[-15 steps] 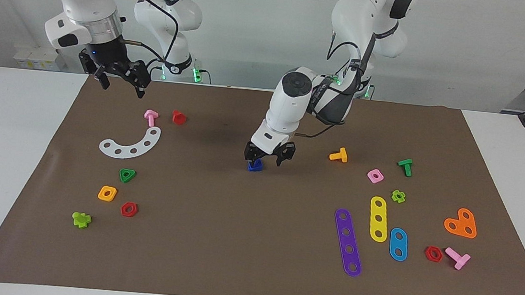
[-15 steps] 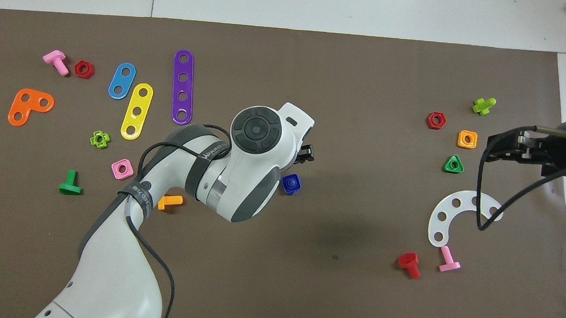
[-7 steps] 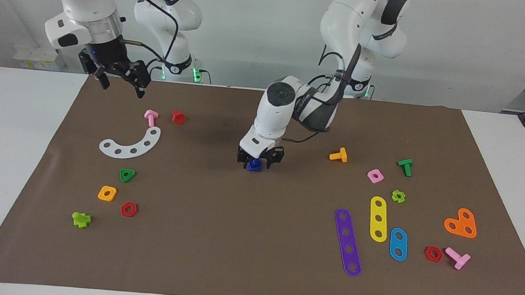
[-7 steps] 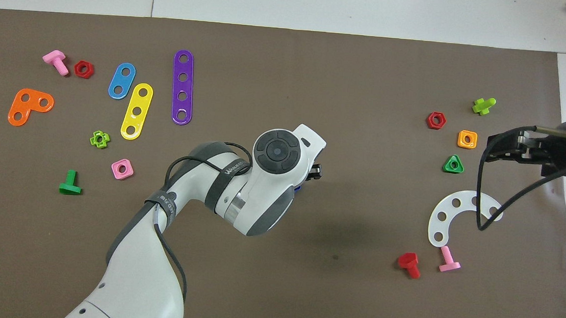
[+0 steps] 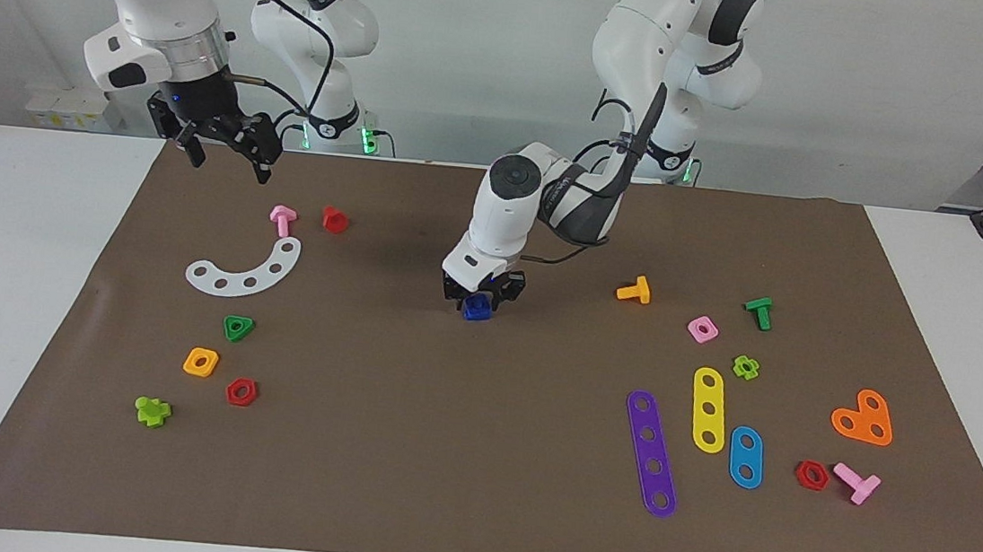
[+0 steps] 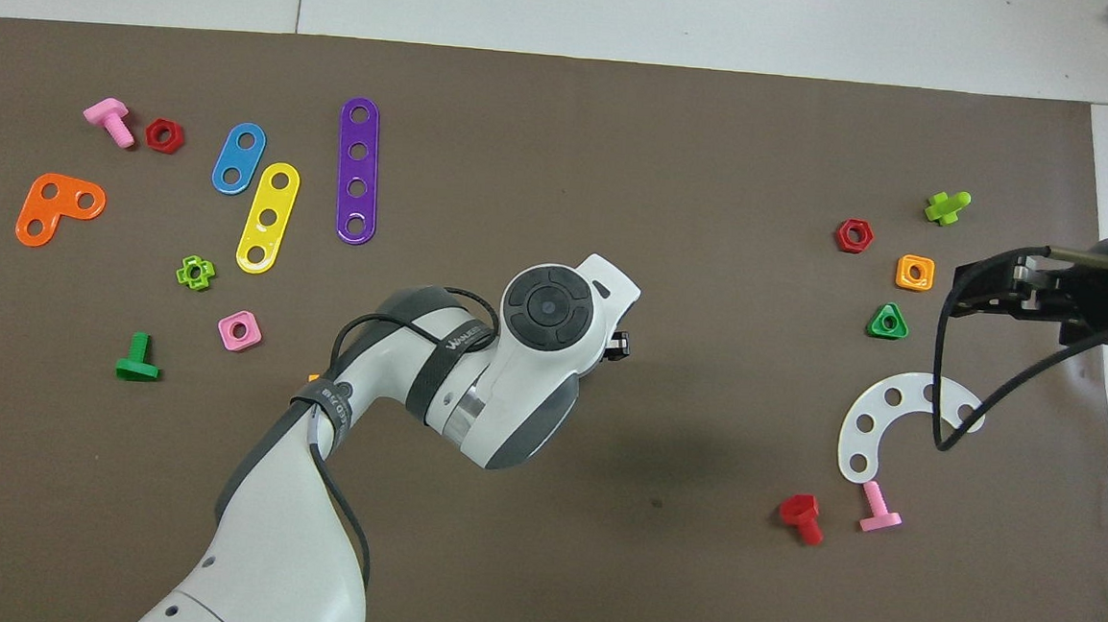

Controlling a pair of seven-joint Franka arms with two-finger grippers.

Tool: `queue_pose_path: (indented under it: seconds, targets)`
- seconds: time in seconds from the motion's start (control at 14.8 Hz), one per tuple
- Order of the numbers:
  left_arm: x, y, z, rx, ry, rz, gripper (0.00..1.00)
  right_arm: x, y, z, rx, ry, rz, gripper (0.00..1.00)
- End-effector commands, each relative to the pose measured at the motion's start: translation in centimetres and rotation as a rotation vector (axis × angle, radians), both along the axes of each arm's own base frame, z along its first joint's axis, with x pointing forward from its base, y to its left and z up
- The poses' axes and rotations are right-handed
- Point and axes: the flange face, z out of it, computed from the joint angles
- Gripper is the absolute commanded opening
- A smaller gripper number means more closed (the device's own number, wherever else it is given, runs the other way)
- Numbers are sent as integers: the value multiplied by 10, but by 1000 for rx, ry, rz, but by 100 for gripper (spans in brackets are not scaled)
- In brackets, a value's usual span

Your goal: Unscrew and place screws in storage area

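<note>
The dark-blue screw sits mid-mat together with a dark-blue square nut, and the two read as one small blue lump. My left gripper is low over it, open, with a finger on either side of the blue piece. I cannot tell whether the fingers touch it. In the overhead view the left wrist hides the screw, and only a black finger shows. My right gripper waits, open and empty, above the mat's edge at the right arm's end, and it also shows in the overhead view.
At the right arm's end lie a white arc plate, a pink bolt, a red bolt, and green, orange and red nuts. At the left arm's end lie an orange bolt, a pink nut and purple, yellow and blue strips.
My left gripper has moved toward the arms' bases and come down, from beside the blue piece to straddling it. The right arm has not moved.
</note>
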Motion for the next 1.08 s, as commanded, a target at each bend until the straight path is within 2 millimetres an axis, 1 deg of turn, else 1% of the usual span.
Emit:
queue_pose_path:
  seconds: [0.0,0.13,0.27,0.4,0.47,0.67,0.81,0.88,1.01]
  targets:
    - [-4,4,0,9,-23,-3,52,-8,-3,1,17,5,23,100]
    - [-4,4,0,10,-22,-4,42,-8,-2,1,18,5,23,100]
    - [-4,5,1,10,-20,-2,29,-8,-2,1,18,5,23,100]
    - [1,7,5,10,-20,4,21,-8,-2,1,18,5,23,100]
    - [3,5,10,7,-20,4,19,-8,-3,2,17,3,25,100]
    - [17,-3,44,18,18,14,18,-8,-7,1,18,6,14,100]
    - [29,-8,61,35,45,36,18,-8,-12,1,18,9,6,100]
    - [34,-8,70,35,47,41,19,-8,-11,1,18,9,9,100]
    - [50,16,82,46,66,76,18,-6,-6,3,17,-9,10,100]
